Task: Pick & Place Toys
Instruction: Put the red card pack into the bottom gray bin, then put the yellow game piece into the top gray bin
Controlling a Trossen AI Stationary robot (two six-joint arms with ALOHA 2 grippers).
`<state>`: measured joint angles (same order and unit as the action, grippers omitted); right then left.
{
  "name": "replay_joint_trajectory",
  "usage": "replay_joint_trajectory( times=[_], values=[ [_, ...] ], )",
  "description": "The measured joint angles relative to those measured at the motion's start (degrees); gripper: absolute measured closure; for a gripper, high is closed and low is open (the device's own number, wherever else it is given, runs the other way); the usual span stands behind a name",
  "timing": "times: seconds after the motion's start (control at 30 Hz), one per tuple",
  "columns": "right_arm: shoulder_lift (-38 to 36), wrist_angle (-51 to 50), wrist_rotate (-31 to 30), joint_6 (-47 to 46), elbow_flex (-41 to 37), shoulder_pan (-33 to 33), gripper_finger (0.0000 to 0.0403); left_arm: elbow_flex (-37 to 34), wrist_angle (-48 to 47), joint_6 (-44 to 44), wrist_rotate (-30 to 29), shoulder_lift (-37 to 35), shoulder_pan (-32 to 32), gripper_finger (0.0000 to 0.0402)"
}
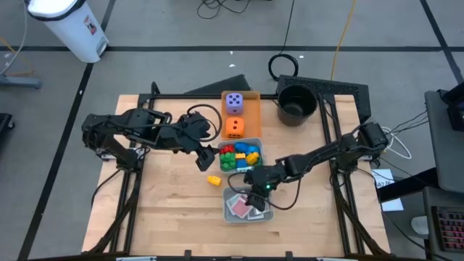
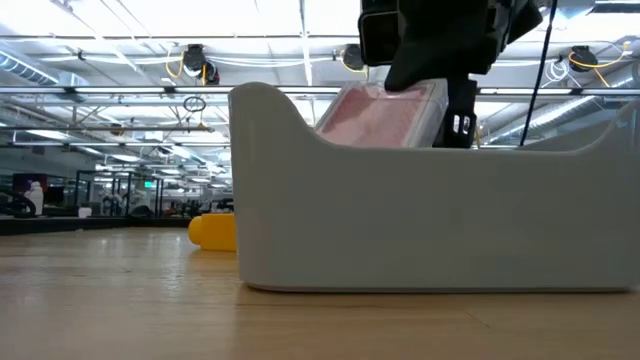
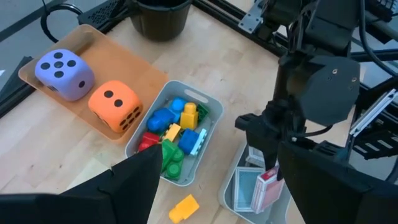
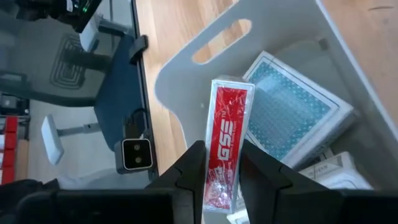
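Pale wooden worktop (image 1: pixel 167 210) carried the trays. At six o'clock of the brick tray (image 1: pixel 258 149), the right hand (image 4: pixel 222 168) was found pinching a red card pack (image 4: pixel 227 140) on edge above the grey card tray (image 4: pixel 186 81). Squarer lowering beside the teal pack (image 4: pixel 292 115) was judged advisable before release. The left hand (image 3: pixel 211 193) was seen spread, near the yellow brick (image 1: pixel 214 180).

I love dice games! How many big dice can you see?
2. The purple die and the orange die sit side by side on the flat orange tray. None seem hidden.
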<state>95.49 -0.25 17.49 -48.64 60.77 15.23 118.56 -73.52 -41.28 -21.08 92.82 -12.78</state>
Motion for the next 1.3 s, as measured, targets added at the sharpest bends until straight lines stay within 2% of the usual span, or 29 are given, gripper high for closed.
replay_joint_trajectory(
  times=[0.37,0.77,0.9,1.1,1.2,1.3],
  values=[
    [0.49,0.26,0.77,0.11,0.02,-0.12,0.032,0.0,0.04,0.24,0.0,0.0,0.0,0.0078],
    [0.48,2.46,1.04,1.38,0.02,-0.41,0.0237,0.0,0.04,0.59,0.02,0.0,0.0,0.0078],
    [0.43,2.42,4.49,1.18,0.02,-2.29,0.0213,0.0,0.03,0.81,0.86,0.0,-0.07,0.0078],
    [-2.81,2.21,8.01,0.72,0.02,-5.7,0.0198,0.0,-0.13,1.71,3.31,0.01,-0.26,0.0078],
    [-6.19,2.97,7.56,0.87,0.0,-7.53,0.0198,0.04,-0.89,1.16,3.26,0.49,-0.55,0.0078],
    [-10.47,5.59,4.67,1.62,-0.08,-9.29,0.0201,-0.26,-1.85,0.88,3.18,1.82,-1.11,0.0078]
  ],
)
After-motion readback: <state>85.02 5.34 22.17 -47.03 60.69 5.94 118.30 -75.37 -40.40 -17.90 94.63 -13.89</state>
